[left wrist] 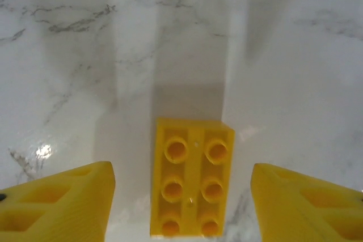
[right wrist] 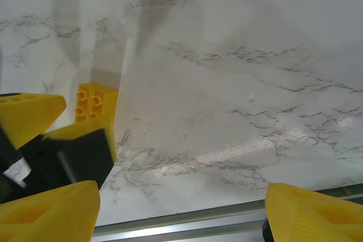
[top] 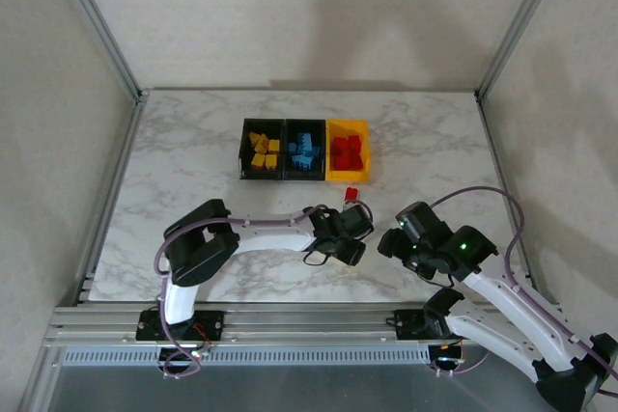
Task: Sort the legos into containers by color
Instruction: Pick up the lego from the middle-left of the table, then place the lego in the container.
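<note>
The left claw (left wrist: 181, 202) hangs open over the worktop (left wrist: 283, 55), its two yellow fingers (left wrist: 62, 199) spread wide. A yellow brick (left wrist: 191, 177) lies flat between them, studs up, with a gap on each side so that it touches neither finger. In the top view a lone red brick (top: 351, 196) sits on the worktop just beyond this claw's tips. Farther beyond it stand three joined bins. The left black bin (top: 261, 178) holds yellow bricks (top: 261, 149), the middle black bin (top: 303, 178) holds blue bricks (top: 304, 150), and the yellow bin (top: 348, 125) holds red bricks (top: 347, 151). The right claw (right wrist: 181, 211) is open too, with nothing between its fingers. Bare worktop lies ahead of it, and the yellow brick and the left claw are off to its left.
</note>
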Motion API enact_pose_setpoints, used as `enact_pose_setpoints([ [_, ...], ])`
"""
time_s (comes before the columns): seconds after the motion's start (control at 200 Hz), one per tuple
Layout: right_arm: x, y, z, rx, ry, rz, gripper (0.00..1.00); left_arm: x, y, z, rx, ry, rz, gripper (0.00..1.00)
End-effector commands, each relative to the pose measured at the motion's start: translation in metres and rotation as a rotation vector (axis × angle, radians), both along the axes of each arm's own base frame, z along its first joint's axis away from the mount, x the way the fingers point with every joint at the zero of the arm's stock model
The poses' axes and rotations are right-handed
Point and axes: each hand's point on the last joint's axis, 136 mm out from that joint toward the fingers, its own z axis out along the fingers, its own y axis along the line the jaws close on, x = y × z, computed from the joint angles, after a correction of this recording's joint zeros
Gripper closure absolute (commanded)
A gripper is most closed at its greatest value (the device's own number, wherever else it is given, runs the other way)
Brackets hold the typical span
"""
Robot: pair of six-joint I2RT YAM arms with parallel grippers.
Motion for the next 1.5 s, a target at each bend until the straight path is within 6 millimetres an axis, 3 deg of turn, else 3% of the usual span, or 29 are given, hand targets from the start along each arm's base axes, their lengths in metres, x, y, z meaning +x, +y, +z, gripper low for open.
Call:
enact_pose_setpoints([
  [0.0, 0.001, -0.007, -0.003, -0.015, -0.004, -0.023, 0.23, 0.001, 0.002, -0.005, 0.051, -0.02, 0.003, 0.46],
  [0.115, 0.003, -0.006, -0.004, -0.006, -0.006, -0.033, 0.23, 0.003, 0.004, -0.01, 0.066, -0.022, 0.006, 0.71],
  [0.195, 0.005, -0.005, -0.002, 0.0, -0.014, -0.033, 0.23, 0.004, 0.01, -0.009, 0.081, -0.029, 0.013, 0.78],
  [0.396, 0.02, 0.007, 0.017, 0.052, -0.098, -0.004, 0.24, 0.019, 0.033, 0.006, 0.04, -0.031, 0.084, 0.78],
  [0.821, 0.071, 0.075, 0.059, 0.204, -0.273, 0.215, 0.27, 0.071, 0.106, 0.069, -0.081, -0.102, 0.302, 0.77],
  [1.131, 0.111, 0.118, 0.069, 0.234, -0.342, 0.297, 0.28, 0.133, 0.173, 0.12, -0.12, -0.185, 0.508, 0.76],
  [1.497, 0.146, 0.154, 0.078, 0.28, -0.406, 0.346, 0.28, 0.208, 0.232, 0.134, -0.119, -0.232, 0.697, 0.76],
])
